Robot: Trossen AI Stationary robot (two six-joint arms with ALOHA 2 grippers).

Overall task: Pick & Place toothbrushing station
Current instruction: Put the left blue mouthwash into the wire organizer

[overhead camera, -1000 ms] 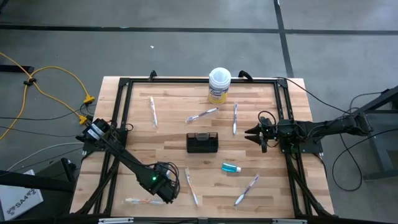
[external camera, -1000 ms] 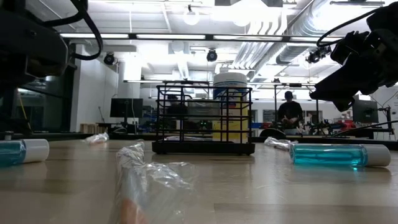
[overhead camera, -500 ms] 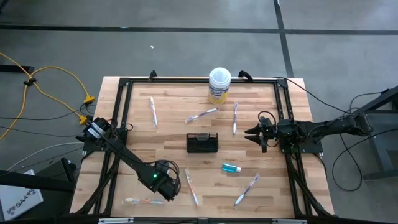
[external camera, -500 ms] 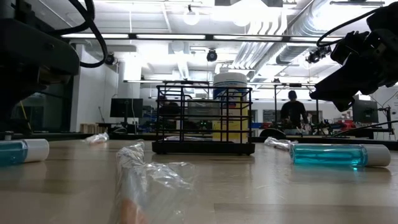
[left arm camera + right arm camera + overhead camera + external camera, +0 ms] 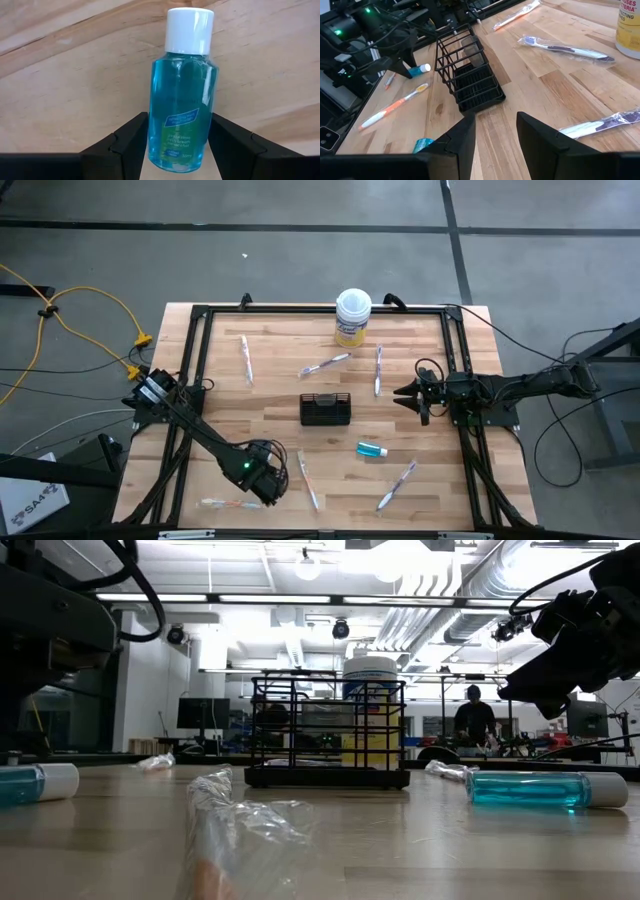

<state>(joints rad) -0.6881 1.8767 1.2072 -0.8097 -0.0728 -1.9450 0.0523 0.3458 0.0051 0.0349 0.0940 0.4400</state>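
The left pincer (image 5: 262,478) sits low at about seven o'clock on the pale wooden plank surface (image 5: 270,400), its two dark fingers (image 5: 131,137) set either side of a small teal white-capped tube (image 5: 182,102) that lies flat, cap pointing away from the wrist; the pads look to be touching its sides, though whether they press firmly I cannot tell. The small black wire-mesh rectangular holder (image 5: 325,409) stands upright at the centre, up and to the right of this pincer toward one o'clock, its long side running nine to three. That bearing decides the coming carry. A slim pale toothbrush (image 5: 308,481) lies just beside the left pincer on the holder's side. The right pincer (image 5: 409,394) waits open at three o'clock, no farther from the holder, empty. A second teal tube (image 5: 371,449) lies near five o'clock.
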